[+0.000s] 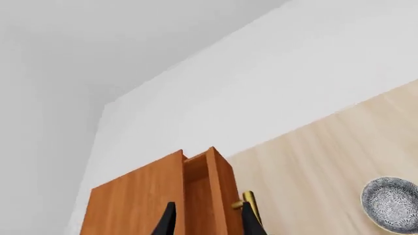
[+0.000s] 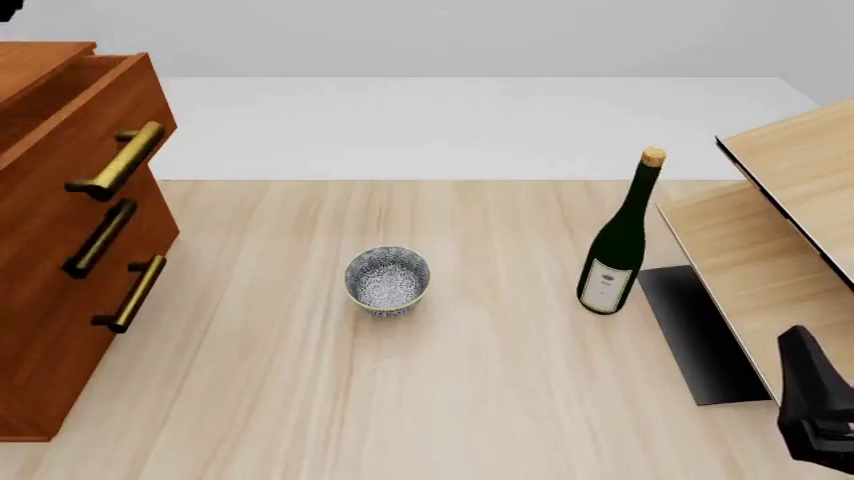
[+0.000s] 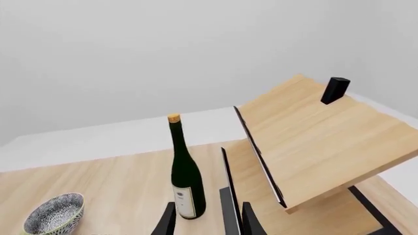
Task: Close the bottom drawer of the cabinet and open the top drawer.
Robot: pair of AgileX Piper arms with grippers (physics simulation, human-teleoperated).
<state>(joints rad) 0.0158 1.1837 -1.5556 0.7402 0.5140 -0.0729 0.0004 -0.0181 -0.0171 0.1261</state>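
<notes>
The cabinet (image 2: 34, 60) stands at the table's left edge. Its top drawer (image 2: 80, 120) is pulled out past the two below, brass handle (image 2: 120, 160) forward. The bottom drawer (image 2: 67, 350) sits flush with the middle one. In the left wrist view the top drawer (image 1: 219, 186) shows open from above, with its handle (image 1: 251, 203) beside one fingertip. My left gripper (image 1: 208, 223) is open above the drawer's front panel; the front view shows only a black sliver of it at the top left corner. My right gripper (image 3: 208, 220) is open and empty, low at the front right (image 2: 814, 415).
A patterned bowl (image 2: 387, 280) sits mid-table and a green wine bottle (image 2: 617, 240) stands to its right. Pale light-wood furniture (image 2: 787, 220) with a dark base takes up the right side. A small black block (image 3: 335, 90) rests on its top.
</notes>
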